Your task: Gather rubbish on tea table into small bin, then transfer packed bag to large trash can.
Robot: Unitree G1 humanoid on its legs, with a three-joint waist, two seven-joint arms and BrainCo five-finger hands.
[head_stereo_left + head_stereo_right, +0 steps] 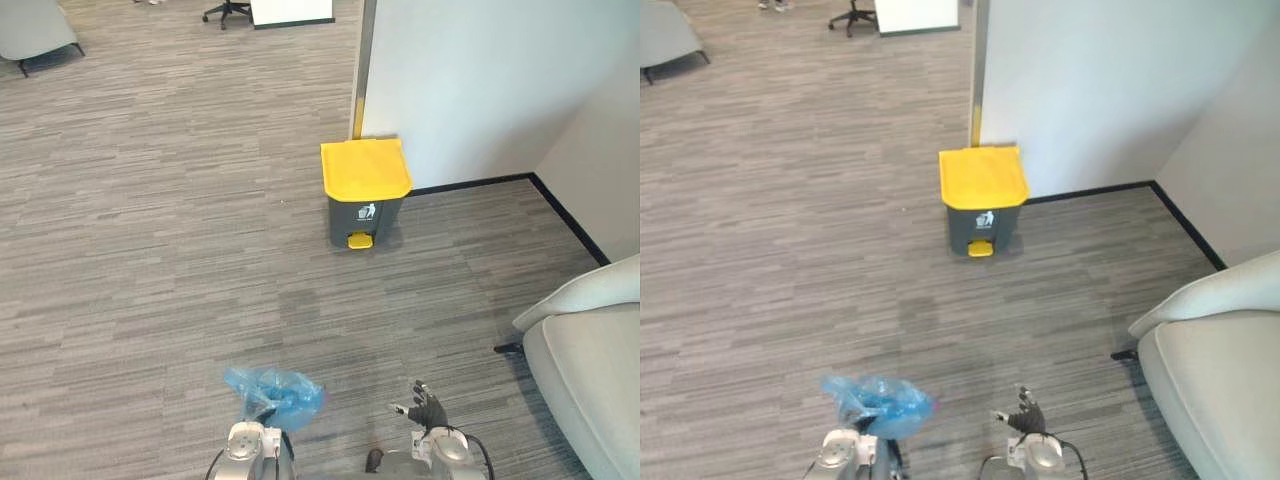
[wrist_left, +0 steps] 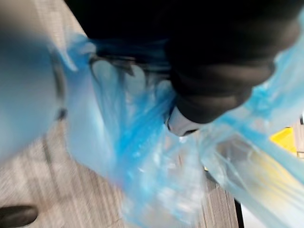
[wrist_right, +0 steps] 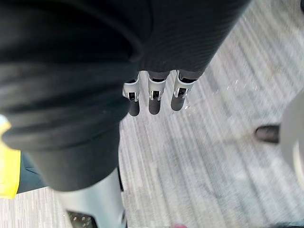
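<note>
Plastic of blue bag [image 1: 275, 395] swathes left hand [image 2: 213, 95], grip unreadable; right hand [image 1: 427, 408] hangs straight-fingered, empty.

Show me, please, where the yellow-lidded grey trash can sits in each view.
Left eye view: yellow-lidded grey trash can, upper centre.
Right eye view: can, upper centre.
Left wrist view: lid past blue plastic bag.
Right wrist view: lid beside right robot hand.
Shared landmark: striped grey carpet.

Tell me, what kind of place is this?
Probably an office lounge: grey striped carpet across the floor, a black wheeled office chair far off, and a pale grey upholstered sofa.
</note>
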